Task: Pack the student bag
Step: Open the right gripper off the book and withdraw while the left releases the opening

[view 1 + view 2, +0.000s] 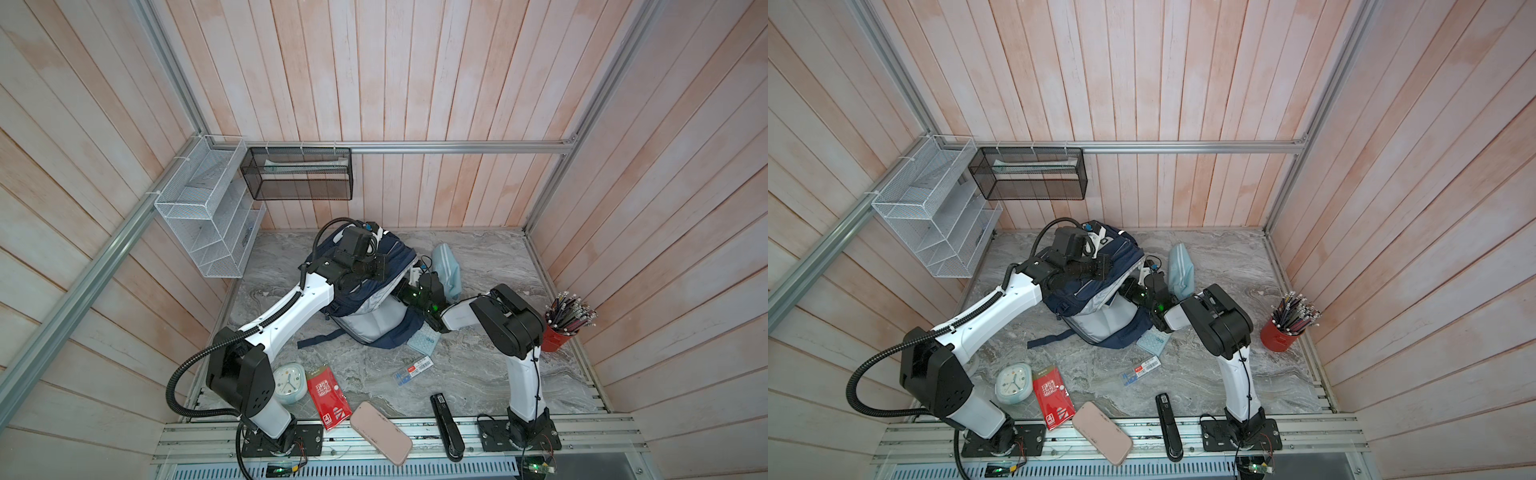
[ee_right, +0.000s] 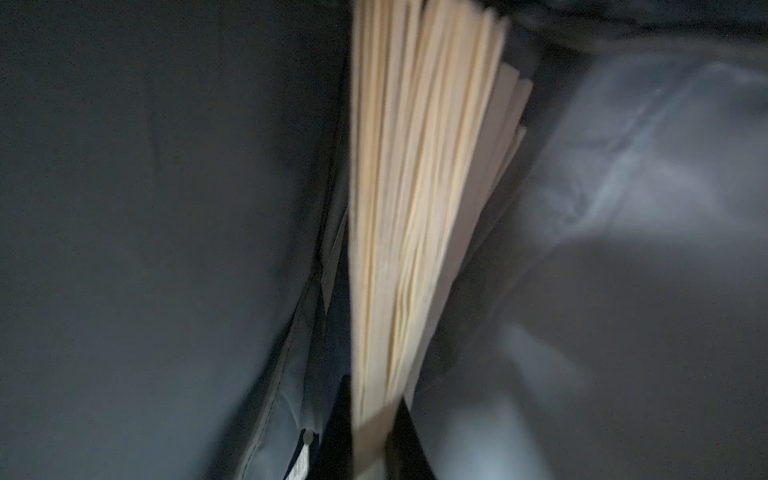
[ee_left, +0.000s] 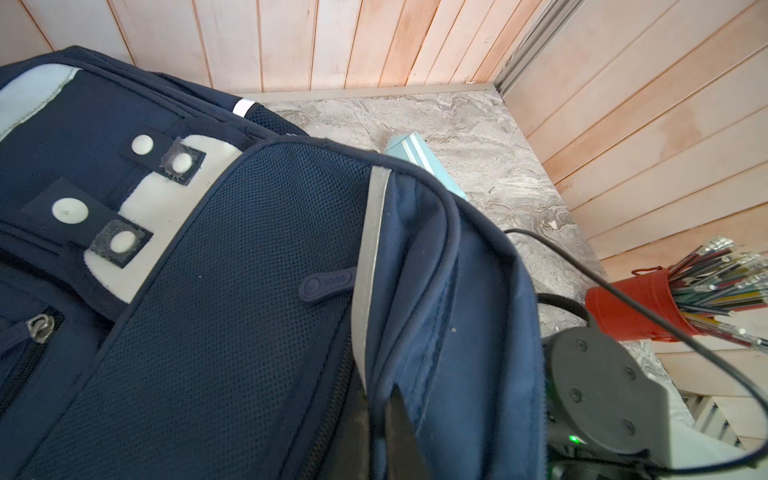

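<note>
Left fingers (image 3: 400, 422) pinch the bag (image 3: 249, 311) open while right fingers (image 2: 406, 442) grip a book (image 2: 415, 187) inside; releasing it seems next.

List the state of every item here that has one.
student bag: open, flap lifted.
left gripper: shut on the bag's flap edge.
right gripper: inside the bag, shut on the book.
book: pages fanned, inside the bag.
pencil cup: upright, full.
stapler: closed.
pink case: closed.
</note>
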Available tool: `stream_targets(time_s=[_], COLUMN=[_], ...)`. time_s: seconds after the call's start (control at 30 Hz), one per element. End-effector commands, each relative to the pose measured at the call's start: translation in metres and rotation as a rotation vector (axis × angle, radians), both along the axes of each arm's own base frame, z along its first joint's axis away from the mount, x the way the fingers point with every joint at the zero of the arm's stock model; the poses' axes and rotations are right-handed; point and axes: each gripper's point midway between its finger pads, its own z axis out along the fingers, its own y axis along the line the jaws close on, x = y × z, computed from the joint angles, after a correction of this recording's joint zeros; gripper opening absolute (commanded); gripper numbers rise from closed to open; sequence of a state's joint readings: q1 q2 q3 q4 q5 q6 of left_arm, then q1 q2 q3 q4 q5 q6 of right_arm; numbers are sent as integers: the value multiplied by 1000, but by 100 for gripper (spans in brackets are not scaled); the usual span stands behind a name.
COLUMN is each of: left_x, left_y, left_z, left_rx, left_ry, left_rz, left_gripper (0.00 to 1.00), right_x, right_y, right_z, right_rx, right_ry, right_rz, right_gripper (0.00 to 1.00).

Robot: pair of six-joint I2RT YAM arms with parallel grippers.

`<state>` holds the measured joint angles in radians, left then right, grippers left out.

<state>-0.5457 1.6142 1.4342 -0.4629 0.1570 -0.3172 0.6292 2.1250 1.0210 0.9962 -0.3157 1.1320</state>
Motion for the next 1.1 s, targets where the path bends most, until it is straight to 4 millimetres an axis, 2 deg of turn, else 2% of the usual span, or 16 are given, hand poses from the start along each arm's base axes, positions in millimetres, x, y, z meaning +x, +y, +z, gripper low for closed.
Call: stream_targets(time_s=[0.0,0.07,0.13,0.17,0.3,0.43,0.5,0.57,0.63,0.77,0.8,0.87,0.9,0.97,1.07], left_x=[1,1,3,4,10,15,15,15,12,3,0,-6,-10,-20,-38], left_y=[-13,-12,-11,-11,-6,-3,-3,-6,-8,-2,3,19,30,57,100], left_z=[36,32,29,25,7,-8,-9,-11,-12,-8,-7,-5,-4,-8,-27], left_rx=[-117,-116,-122,-122,-127,-137,-150,-165,-183,-223,-230,-251,-272,-333,-374], left_ry=[-74,-67,-59,-52,-21,7,16,29,48,61,59,65,70,86,95], left_rz=[-31,-27,-23,-22,-4,10,13,6,-1,25,44,94,128,198,306], left_gripper=[0,0,0,0,0,0,0,8,29,52,56,64,70,81,88], right_x=[12,8,-2,-6,-34,-69,-86,-99,-111,-129,-132,-134,-138,-147,-157], right_y=[17,19,8,1,-36,-68,-85,-106,-129,-166,-176,-213,-220,-218,-214], right_z=[36,30,22,23,17,16,13,18,25,53,58,48,46,52,47], right_rx=[100,79,51,48,-7,-148,-238,-317,-403,-541,-525,-469,-411,-351,-435], right_ry=[-100,-82,-58,-51,-5,-8,-10,-26,-58,-214,-239,-135,-127,-173,-162], right_rz=[18,46,56,55,63,69,53,16,-39,-141,-187,-339,-337,-266,-217], right_gripper=[7,21,36,40,48,50,52,54,58,74,97,98,98,93,86])
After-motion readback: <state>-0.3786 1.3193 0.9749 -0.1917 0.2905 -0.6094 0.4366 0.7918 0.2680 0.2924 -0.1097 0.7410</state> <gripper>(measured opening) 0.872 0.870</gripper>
